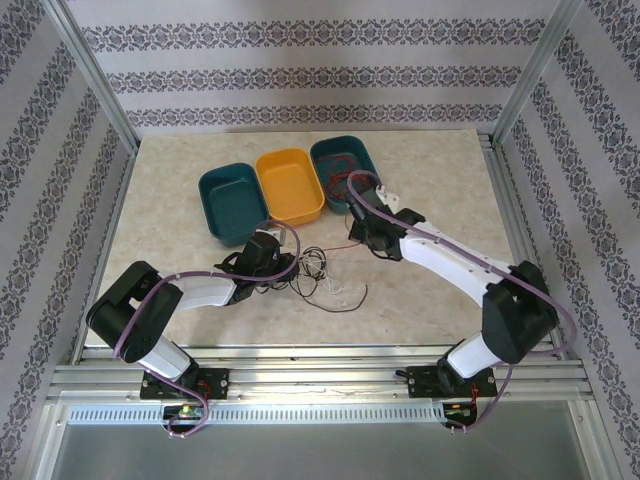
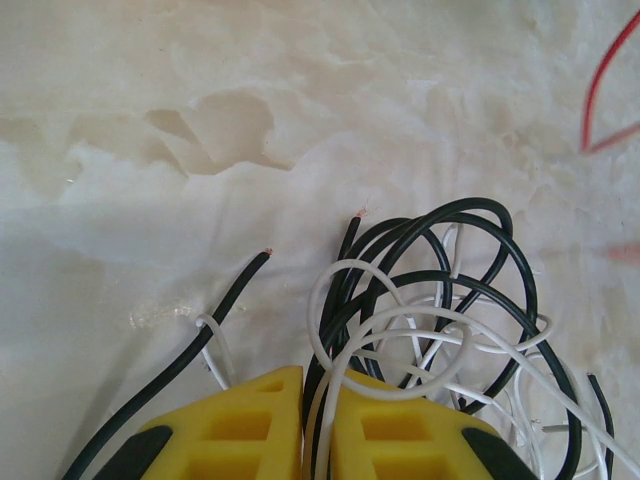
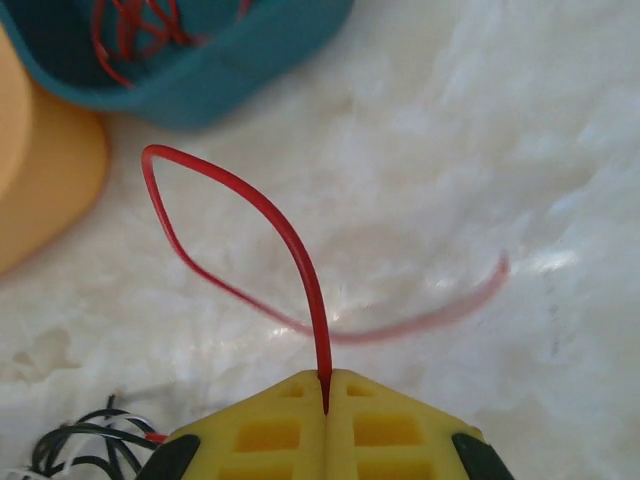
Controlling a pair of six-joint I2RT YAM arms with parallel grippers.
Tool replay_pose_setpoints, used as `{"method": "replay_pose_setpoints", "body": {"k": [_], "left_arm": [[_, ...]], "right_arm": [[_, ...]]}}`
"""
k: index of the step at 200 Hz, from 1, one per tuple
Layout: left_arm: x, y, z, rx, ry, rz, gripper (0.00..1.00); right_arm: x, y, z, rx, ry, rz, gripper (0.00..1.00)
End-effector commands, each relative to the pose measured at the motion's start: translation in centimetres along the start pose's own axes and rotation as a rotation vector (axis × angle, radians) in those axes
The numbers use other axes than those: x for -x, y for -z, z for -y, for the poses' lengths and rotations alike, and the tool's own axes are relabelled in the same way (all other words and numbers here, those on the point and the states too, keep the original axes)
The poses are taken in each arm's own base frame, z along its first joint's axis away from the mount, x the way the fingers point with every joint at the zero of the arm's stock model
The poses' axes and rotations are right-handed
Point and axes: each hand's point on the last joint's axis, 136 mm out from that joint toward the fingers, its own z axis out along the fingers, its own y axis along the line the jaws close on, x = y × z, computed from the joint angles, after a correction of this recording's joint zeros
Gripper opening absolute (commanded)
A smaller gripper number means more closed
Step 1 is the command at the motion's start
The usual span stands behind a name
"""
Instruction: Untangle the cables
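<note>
Right gripper (image 3: 327,392) is pinching the red cable (image 3: 283,232); left gripper (image 2: 317,400) is clamping the black-and-white tangle (image 2: 430,300), nearer left.

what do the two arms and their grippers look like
The left arm and right arm have white shells with black joints, and a lilac cable loops along each. The left gripper and right gripper are yellow and wedge-shaped, with moulded rectangular pockets and black further back.
</note>
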Motion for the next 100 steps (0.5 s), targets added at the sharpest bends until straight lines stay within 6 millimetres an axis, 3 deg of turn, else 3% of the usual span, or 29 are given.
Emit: {"method": "replay_pose_setpoints", "body": {"k": [1, 54, 84, 100], "left_arm": [[0.5, -0.2, -0.2, -0.004, 0.016, 0.017, 0.13], [0.5, -0.3, -0.1, -0.007, 0.019, 0.014, 0.13], [0.5, -0.4, -0.1, -0.008, 0.020, 0.012, 0.13], [0.5, -0.5, 0.0, -0.008, 0.019, 0.010, 0.13]], "right_arm": [[4.2, 2.8, 0.0, -0.010, 0.075, 0.114, 0.00], [12.0, 7.3, -2.5, 0.058, 0.129, 0.260, 0.00], [14.5, 7.6, -4.4, 0.118, 0.117, 0.277, 0.00], [15.2, 6.7, -5.0, 0.108, 0.110, 0.272, 0.00]]}}
